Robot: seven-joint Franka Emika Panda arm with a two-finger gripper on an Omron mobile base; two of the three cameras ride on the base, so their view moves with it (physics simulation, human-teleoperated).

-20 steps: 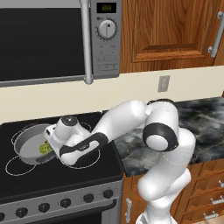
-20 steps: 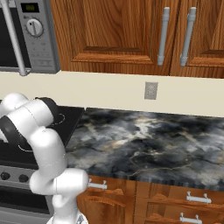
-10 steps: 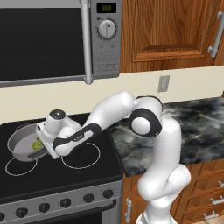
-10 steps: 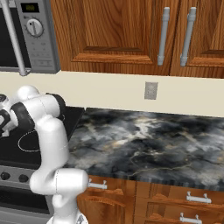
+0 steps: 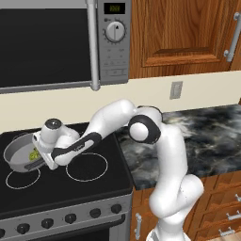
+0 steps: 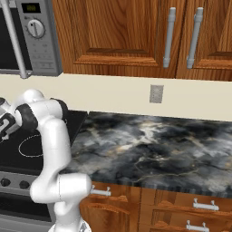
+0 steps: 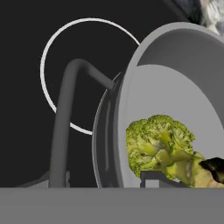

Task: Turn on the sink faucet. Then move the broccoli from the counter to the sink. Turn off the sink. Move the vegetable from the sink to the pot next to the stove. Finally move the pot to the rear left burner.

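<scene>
A grey metal pot [image 5: 16, 151] hangs over the back left of the black stove [image 5: 94, 188], with a looped handle [image 7: 65, 109] on its side. The green broccoli [image 5: 34, 154] lies inside it, and the hand view shows the broccoli [image 7: 159, 144] resting against the pot's floor [image 7: 175, 100]. My gripper [image 5: 41, 158] is shut on the pot's right wall, one finger inside the rim and one outside. Seen from the hand, the gripper [image 7: 107, 177] straddles that wall. The white arm reaches left across the stove to it.
Two white burner rings [image 5: 22, 179] [image 5: 87, 166] mark the stove's front row. A microwave [image 5: 56, 42] hangs above the stove. Dark marble counter [image 6: 149, 145] runs to the right, with wooden cabinets [image 6: 136, 31] over it and a wall outlet [image 6: 156, 94] behind.
The arm has stretched further left, carrying the pot with the broccoli leftward and toward the back of the stove. The grip on the pot's wall is unchanged.
</scene>
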